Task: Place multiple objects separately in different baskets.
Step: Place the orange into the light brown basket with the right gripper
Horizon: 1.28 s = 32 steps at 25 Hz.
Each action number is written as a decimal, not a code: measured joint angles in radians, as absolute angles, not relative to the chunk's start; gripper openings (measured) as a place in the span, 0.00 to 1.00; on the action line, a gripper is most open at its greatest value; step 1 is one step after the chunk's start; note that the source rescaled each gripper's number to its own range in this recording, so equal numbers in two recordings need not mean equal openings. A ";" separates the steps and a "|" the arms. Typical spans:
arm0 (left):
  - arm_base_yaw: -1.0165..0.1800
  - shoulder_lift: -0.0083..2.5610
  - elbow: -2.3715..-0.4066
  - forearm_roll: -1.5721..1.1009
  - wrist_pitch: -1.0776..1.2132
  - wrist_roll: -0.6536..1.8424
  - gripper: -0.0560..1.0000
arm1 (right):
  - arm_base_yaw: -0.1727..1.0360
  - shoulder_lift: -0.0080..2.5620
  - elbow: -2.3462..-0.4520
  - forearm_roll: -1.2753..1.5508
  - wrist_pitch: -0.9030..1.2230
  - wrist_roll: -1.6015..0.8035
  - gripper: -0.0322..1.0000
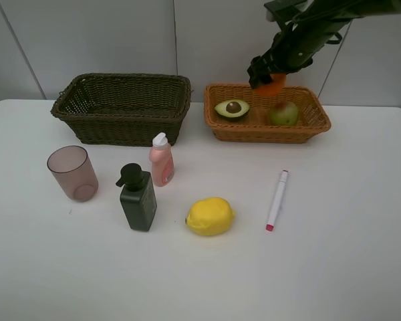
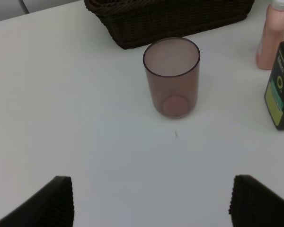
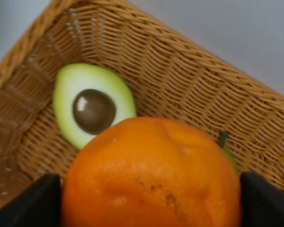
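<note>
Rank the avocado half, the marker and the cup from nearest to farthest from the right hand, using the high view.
1. Avocado half, in the tan basket beside the right hand.
2. Marker, on the table, front right.
3. Cup, far left.

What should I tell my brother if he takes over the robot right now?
Right gripper: shut on the orange, held over the light basket, not yet let go.
Left gripper: open, nothing in it, above the table near the cup.
Done: halved avocado and mango lie in the light basket.
Left: release the orange; lemon, cup, pump bottle, pink bottle and marker are on the table; the dark basket shows nothing inside.
</note>
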State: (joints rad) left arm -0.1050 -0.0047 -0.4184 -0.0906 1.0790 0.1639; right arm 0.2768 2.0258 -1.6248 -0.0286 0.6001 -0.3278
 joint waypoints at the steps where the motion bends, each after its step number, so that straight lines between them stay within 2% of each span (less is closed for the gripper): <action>1: -0.105 -0.005 -0.418 -0.091 1.079 0.164 0.89 | 0.274 2.036 -1.625 -0.031 0.586 -0.328 0.73; 11: -0.105 -0.005 -0.418 -0.091 1.079 0.164 0.89 | 0.274 2.098 -1.625 0.017 0.476 -0.328 0.73; 32: -0.105 -0.005 -0.418 -0.091 1.079 0.164 0.89 | 0.274 2.111 -1.625 0.017 0.484 -0.325 0.73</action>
